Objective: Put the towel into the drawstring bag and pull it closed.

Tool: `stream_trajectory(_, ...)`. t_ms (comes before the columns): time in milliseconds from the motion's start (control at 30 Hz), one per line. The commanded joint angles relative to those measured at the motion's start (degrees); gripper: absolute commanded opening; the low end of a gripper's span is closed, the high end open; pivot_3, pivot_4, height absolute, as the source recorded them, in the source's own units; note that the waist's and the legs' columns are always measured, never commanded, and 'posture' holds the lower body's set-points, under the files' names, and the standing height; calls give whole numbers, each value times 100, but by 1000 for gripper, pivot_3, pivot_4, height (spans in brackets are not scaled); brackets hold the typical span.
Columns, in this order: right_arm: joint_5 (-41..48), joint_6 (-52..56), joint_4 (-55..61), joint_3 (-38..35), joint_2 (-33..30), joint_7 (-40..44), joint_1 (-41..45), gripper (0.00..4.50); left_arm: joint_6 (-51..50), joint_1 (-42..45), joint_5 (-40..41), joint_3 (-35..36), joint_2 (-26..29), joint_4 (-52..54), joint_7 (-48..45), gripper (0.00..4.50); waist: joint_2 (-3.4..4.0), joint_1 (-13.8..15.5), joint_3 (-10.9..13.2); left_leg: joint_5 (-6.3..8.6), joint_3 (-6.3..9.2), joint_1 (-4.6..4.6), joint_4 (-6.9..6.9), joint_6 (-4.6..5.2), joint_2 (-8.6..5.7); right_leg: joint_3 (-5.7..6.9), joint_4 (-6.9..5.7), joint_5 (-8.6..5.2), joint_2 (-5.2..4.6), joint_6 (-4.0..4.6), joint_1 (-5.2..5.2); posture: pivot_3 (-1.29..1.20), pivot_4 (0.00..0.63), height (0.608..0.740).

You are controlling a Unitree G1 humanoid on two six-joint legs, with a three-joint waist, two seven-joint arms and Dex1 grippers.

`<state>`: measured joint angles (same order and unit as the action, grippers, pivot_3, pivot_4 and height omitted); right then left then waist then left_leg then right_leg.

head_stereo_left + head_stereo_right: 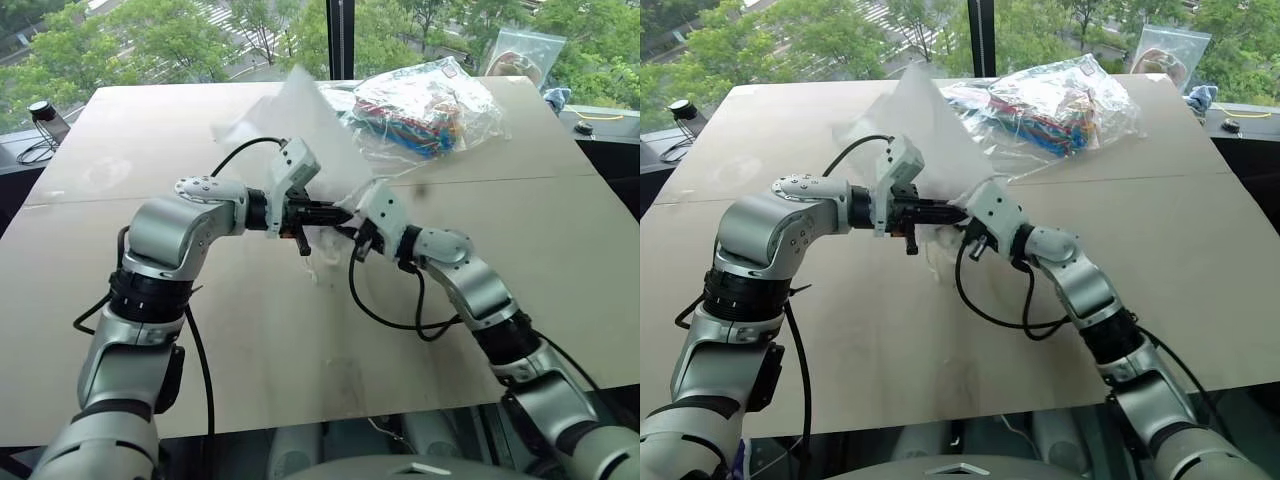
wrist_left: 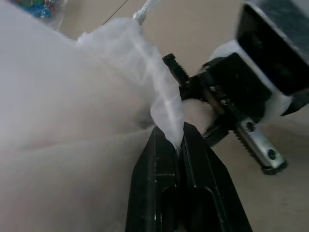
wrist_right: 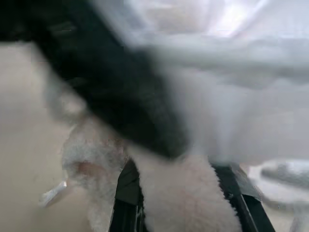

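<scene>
The drawstring bag (image 1: 300, 120) is a thin milky pouch held up above the middle of the table (image 1: 250, 330). My left gripper (image 1: 335, 213) is shut on its rim, and the fabric (image 2: 164, 101) is pinched between the black fingers (image 2: 154, 164). A knotted white cord (image 2: 147, 9) sticks out of the rim. My right gripper (image 1: 353, 236) meets the left one from the right, tip to tip, at the bag's mouth. It is shut on the towel (image 3: 183, 193), a fluffy cream cloth bulging between its fingers. How far the towel reaches into the bag is hidden.
A crinkly clear bag of colourful cables (image 1: 425, 110) lies at the table's far right, just behind the drawstring bag. A small clear zip bag (image 1: 520, 55) leans at the far right corner. A dark device with cables (image 1: 45, 120) stands off the far left edge.
</scene>
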<state>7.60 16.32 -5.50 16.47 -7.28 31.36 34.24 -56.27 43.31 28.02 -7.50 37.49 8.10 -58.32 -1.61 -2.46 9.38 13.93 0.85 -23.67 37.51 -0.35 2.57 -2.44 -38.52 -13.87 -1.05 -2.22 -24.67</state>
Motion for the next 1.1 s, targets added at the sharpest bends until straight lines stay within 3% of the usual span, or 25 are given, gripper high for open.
stream_trajectory(33, 496, -669, -68, -574, 265, 65, -134, 166, -264, -105, 265, 53, 7, 267, 23, 0, 0, 11, 0, 0, -1, -1, 0, 0, 0, 0, 0, 0, -2, 0, 0, 0, 150, 740)
stream_trajectory(333, 2259, 173, 503, -1623, 817, 159, -839, 165, -829, -91, 794, 379, -91, 422, 315, 0, 1, 22, 0, 0, 0, -1, 4, 0, -2, 1, -7, 0, -6, 0, 1, 0, 150, 740)
stream_trajectory(500, 2010, 406, 362, -1301, 968, -91, -745, 165, -1166, 40, 1175, 473, -432, 490, 548, 0, 1, 1, 1, 0, -2, 6, 5, 0, -2, -3, -19, 0, -3, 0, 0, 0, 150, 740)
stream_trajectory(600, 1100, 70, -61, -730, 1029, -411, -508, 165, -1316, 48, 1349, 481, -699, 551, 770, 0, 2, -14, 1, 0, -6, 15, 6, 0, -2, -9, -29, 0, -1, 0, 0, 0, 150, 740)
stream_trajectory(667, 1090, 196, -243, -816, 1273, -702, -357, 165, -1441, -29, 1439, 504, -812, 715, 930, 0, 3, -8, 1, -1, -9, 18, 6, -1, -3, -13, -32, 0, 0, 0, -1, 0, 150, 740)
stream_trajectory(733, 901, 309, 12, -613, 1100, -564, -432, 1173, -1570, -91, 1490, 587, -834, 856, 1095, 0, 3, 0, 1, -2, -8, 17, 6, -3, -2, -12, -33, 0, -2, 0, -1, 0, 150, 740)
stream_trajectory(767, 830, 377, 214, -540, 987, -517, -529, 1288, -1636, -84, 1508, 637, -827, 899, 1171, 0, 3, 3, 2, -2, -9, 16, 6, -3, -3, -12, -32, 0, -3, 0, -1, 0, 150, 740)
stream_trajectory(900, 1016, 1334, 1616, -369, 107, -158, -1147, 3022, -1702, -16, 1440, 789, -663, 835, 1318, 0, 2, 59, 2, -2, 2, -6, 23, -5, -9, 2, -25, -1, -14, -1, -3, 0, 150, 740)
stream_trajectory(1100, 1607, 2538, 3226, -743, -1211, 185, -1812, 3022, -1251, 1, 1241, 726, -435, 406, 1186, 0, 4, 30, 3, -2, 6, 0, 32, -3, -18, 0, -33, -1, -15, -2, 0, 0, 150, 740)
